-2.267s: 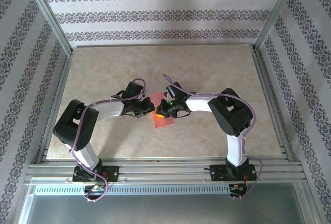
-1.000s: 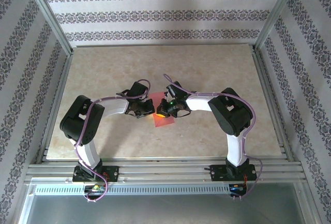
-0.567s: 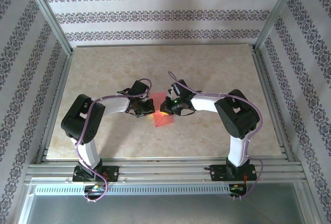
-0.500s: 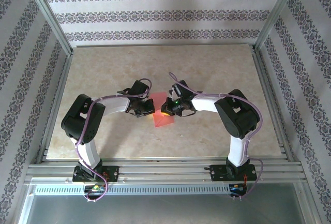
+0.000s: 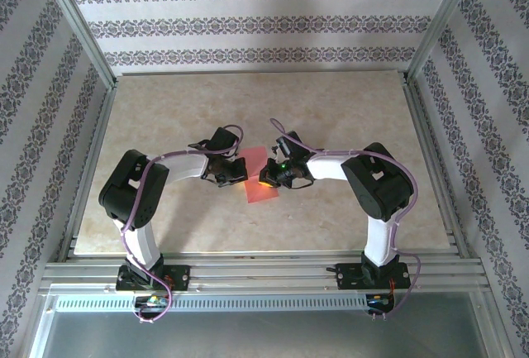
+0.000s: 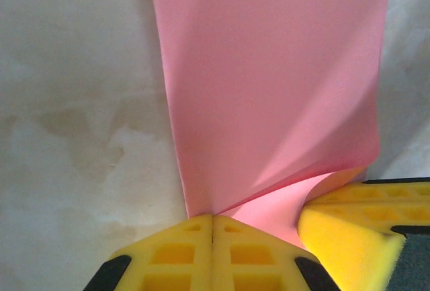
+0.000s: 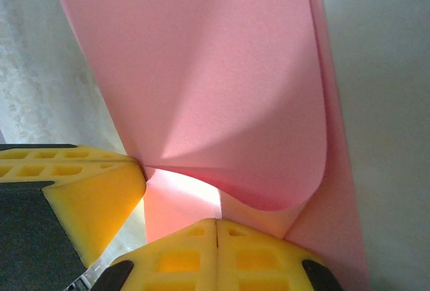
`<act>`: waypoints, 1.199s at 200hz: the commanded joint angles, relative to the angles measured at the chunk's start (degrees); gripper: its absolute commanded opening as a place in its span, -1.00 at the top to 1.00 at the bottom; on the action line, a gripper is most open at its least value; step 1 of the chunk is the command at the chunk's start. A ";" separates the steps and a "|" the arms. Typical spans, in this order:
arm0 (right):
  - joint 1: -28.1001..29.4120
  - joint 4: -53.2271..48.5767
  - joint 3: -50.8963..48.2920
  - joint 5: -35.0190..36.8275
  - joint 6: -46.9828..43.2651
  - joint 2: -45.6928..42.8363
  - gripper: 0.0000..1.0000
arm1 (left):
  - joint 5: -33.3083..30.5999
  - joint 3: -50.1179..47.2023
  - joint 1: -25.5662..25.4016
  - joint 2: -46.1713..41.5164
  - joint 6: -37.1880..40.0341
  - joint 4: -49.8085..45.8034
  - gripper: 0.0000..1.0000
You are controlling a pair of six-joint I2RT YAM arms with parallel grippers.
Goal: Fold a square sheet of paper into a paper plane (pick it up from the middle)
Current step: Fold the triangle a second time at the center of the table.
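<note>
1. Top view: the paper sheet [image 5: 260, 192] lies mid-table [image 5: 347, 118], between my left gripper [image 5: 235, 173] and right gripper [image 5: 266, 179].
2. Left wrist: left gripper [image 6: 212, 228] pads closed, pinching the sheet's [image 6: 269, 89] edge, which bows upward.
3. Right wrist: right gripper [image 7: 216, 234] pads closed on the curling sheet [image 7: 215, 69]. Folded layers visible; I judge the folding under way.

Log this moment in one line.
left pincer: shut on paper | right pincer: shut on paper | paper: edge curled up, rest on table

Beige marbled table [image 5: 331, 110] — floral-striped walls [image 5: 248, 23], aluminium frame [image 5: 431, 35] around.
</note>
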 commanded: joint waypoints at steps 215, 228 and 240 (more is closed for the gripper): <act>0.47 -4.29 -2.95 7.67 5.79 3.95 1.00 | 2.46 -5.23 -7.54 -4.17 -9.08 1.86 1.00; 0.47 -4.33 -2.93 7.58 5.87 4.04 1.00 | 2.21 -5.14 -7.71 -3.88 -8.84 1.53 1.00; 0.47 -4.55 -2.86 7.58 5.91 4.13 1.00 | 1.51 -4.97 -7.79 -3.75 -8.28 0.53 1.00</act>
